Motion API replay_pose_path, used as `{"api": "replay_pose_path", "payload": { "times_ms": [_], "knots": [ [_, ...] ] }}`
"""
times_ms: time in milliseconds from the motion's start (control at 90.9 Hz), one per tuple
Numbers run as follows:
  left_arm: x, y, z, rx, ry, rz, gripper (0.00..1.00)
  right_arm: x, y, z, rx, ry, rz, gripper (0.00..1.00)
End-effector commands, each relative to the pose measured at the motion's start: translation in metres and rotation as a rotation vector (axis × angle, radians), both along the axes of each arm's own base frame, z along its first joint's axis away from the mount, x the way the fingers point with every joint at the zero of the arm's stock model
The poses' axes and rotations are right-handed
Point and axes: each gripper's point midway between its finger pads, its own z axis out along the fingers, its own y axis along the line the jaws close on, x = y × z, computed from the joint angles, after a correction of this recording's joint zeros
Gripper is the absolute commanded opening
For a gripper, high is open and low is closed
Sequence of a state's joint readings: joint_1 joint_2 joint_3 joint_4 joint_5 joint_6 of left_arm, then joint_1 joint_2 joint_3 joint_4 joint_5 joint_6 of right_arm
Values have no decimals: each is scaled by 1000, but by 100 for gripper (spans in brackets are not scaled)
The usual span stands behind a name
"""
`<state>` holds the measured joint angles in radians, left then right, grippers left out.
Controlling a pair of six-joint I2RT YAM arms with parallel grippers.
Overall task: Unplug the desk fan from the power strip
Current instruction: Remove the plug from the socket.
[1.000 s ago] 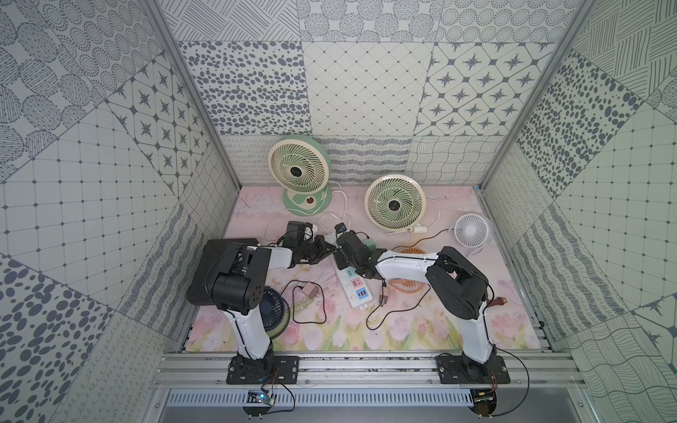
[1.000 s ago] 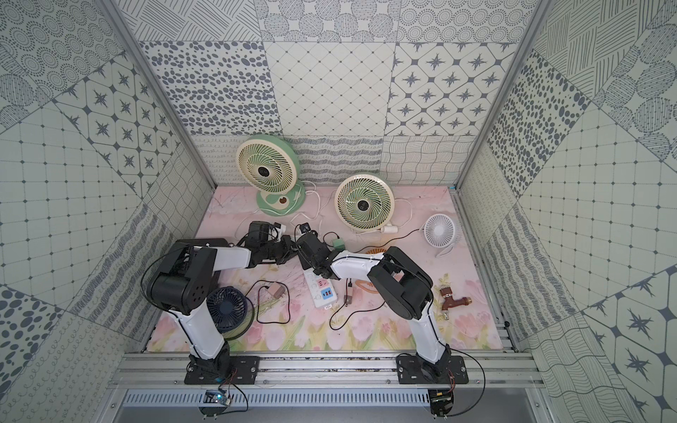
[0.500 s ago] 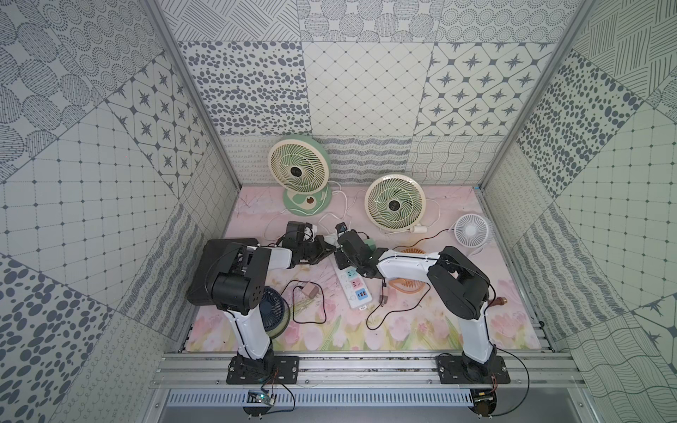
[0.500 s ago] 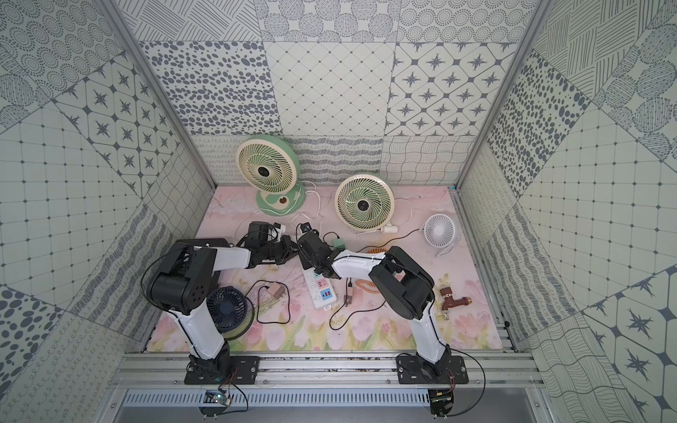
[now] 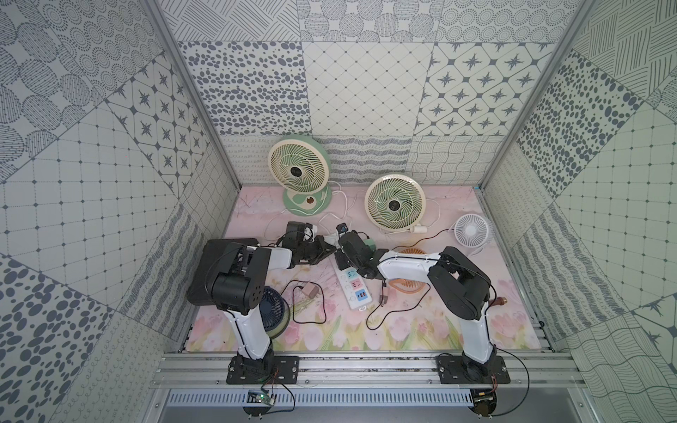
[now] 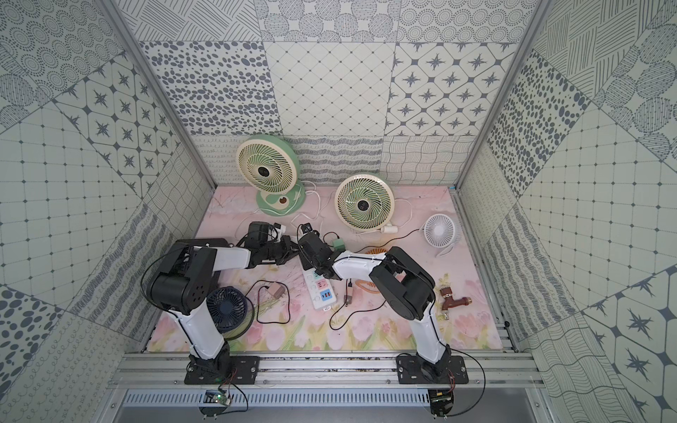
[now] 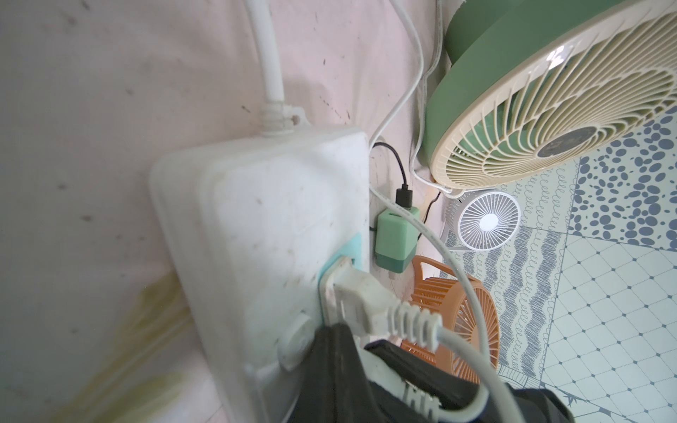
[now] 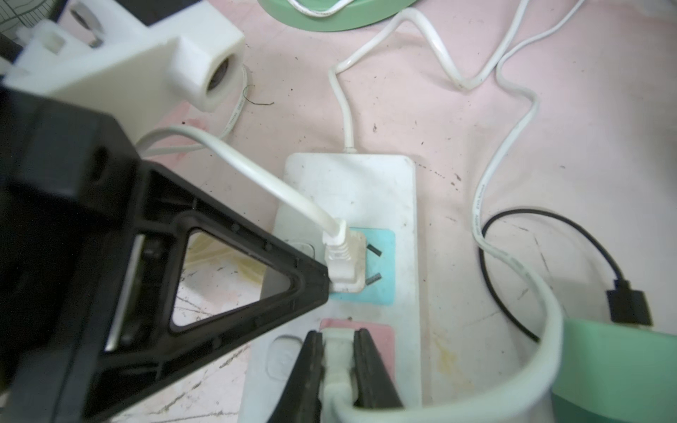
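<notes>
**Right claw on plug, left claw pins strip**

The power strip (image 8: 366, 183) lies flat on the floral mat (image 8: 568, 128), under both claws. The right gripper (image 8: 339, 338) is clenched on the white plug (image 8: 339, 353) at the strip's pink socket. The left gripper (image 8: 320, 284) is clenched on nothing. Its tip sits at the base of a second plug (image 8: 344, 256) in the strip's blue socket and seems to press the strip down.

Handling guess: the strip is light, hard and smooth, and lifts with the plug unless pinned. The plug is rigid and snug and its cord is soft, so hold the plug body and pull straight out.

Print on the white cable (image 8: 480, 205) beside the strip is too small to read. No brand is visible.
</notes>
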<state>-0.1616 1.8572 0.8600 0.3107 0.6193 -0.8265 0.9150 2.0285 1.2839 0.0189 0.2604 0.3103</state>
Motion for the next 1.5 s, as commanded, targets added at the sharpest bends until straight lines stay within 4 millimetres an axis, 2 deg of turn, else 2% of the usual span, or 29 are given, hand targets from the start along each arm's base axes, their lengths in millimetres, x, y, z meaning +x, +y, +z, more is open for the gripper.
{"api": "replay_pose_path", "payload": {
  "times_ms": [0, 77, 253, 473, 682, 902, 1023, 1144, 1486],
  "knots": [
    [-16, 17, -34, 98, 132, 57, 0, -9, 13, 14, -103, -97, 44, 7],
    [-16, 17, -34, 98, 132, 57, 0, -10, 13, 14, -108, -100, 44, 7],
    [-16, 17, -34, 96, 133, 56, 0, 2, -1, 13, 64, 4, -11, 7],
    [-16, 18, -35, 98, 135, 59, 0, -13, 19, 19, -125, -121, 62, 7],
    [-16, 18, -33, 98, 132, 58, 0, 3, -1, 19, 71, 1, -11, 7],
    [-17, 19, -34, 105, 133, 62, 0, -12, 19, 19, -86, -87, 52, 7],
    [-17, 18, -36, 92, 136, 60, 0, -6, 11, 15, 17, -22, 13, 7],
    [-18, 19, -39, 95, 138, 63, 0, -11, 16, 16, -51, -51, 30, 7],
    [-18, 17, -39, 84, 140, 60, 0, -8, 12, 35, -8, -68, 18, 8]
  ]
}}
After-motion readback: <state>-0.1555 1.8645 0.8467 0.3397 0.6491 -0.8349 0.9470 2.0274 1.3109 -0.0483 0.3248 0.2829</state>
